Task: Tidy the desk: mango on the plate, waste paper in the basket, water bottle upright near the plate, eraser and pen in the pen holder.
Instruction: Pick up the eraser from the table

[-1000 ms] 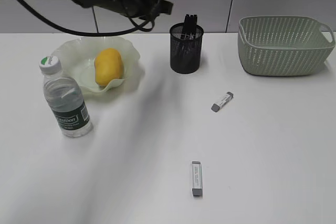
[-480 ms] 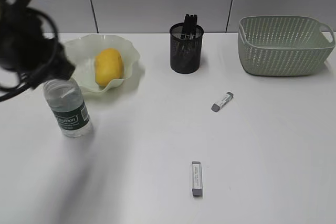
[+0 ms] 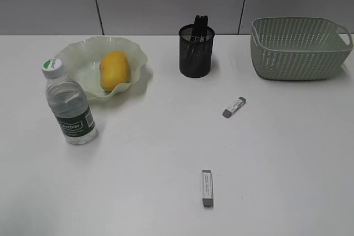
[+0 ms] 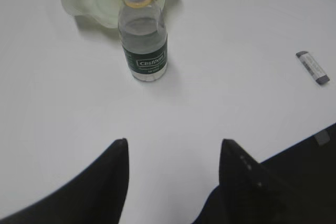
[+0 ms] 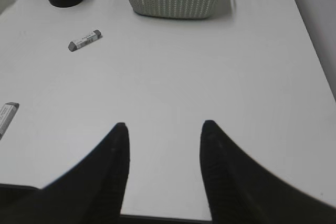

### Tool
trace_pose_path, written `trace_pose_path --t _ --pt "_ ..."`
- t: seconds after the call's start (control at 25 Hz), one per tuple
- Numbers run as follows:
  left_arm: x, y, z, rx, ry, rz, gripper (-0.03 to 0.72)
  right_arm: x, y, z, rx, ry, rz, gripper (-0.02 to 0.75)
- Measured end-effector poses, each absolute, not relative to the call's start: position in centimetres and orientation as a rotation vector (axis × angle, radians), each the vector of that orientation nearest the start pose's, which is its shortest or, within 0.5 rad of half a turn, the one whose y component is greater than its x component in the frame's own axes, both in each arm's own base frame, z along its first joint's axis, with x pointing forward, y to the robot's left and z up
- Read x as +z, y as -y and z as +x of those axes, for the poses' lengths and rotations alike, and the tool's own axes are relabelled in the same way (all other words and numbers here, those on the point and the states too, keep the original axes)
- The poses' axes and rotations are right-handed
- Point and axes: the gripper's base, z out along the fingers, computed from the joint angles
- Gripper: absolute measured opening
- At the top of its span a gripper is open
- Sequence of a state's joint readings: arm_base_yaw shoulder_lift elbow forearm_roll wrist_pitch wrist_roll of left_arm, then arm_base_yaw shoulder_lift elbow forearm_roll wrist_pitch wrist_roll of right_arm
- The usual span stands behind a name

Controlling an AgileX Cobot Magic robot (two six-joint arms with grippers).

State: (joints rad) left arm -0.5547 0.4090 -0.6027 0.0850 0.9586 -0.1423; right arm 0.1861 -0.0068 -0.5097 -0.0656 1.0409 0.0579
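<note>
Done: mango (image 3: 114, 69) on plate (image 3: 77, 53), upper left; water bottle (image 3: 68, 104) upright beside it.
Pen holder (image 3: 196, 51) top centre, something dark inside.
Left: two erasers (image 3: 234, 106) (image 3: 207, 187) loose on surface (image 3: 287, 153).
Waste paper unseen; basket (image 3: 298, 48) upper right.
Left tool (image 4: 173, 153), right tool (image 5: 164, 135): wide, empty.

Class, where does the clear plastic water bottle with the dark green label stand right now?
In the exterior view the clear water bottle stands upright at the left of the white desk, just in front of the wavy-rimmed pale-green plate holding the yellow mango.
</note>
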Motion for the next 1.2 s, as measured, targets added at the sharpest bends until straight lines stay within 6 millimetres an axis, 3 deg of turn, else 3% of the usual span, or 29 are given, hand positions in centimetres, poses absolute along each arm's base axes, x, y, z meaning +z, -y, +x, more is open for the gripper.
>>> trace_pose_path --t 0.12,0.32,0.84,1.2 --pt "30.1 1.3 3.3 -0.301 -2.11 0.451 0.416 28.2 0.6 -0.5 0.078 -2.003 -0.126 0.362" --pt "29.3 0.1 1.7 -0.29 -2.079 0.438 0.416 28.2 0.6 -0.5 0.078 -2.002 -0.126 0.362" --pt "28.9 -0.2 1.2 -0.288 -2.076 0.428 0.416 28.2 0.6 -0.5 0.078 -2.002 -0.126 0.362" --pt "28.9 -0.8 0.1 -0.198 -2.036 0.224 0.416 28.2 0.6 -0.5 0.078 -2.002 -0.125 0.362"
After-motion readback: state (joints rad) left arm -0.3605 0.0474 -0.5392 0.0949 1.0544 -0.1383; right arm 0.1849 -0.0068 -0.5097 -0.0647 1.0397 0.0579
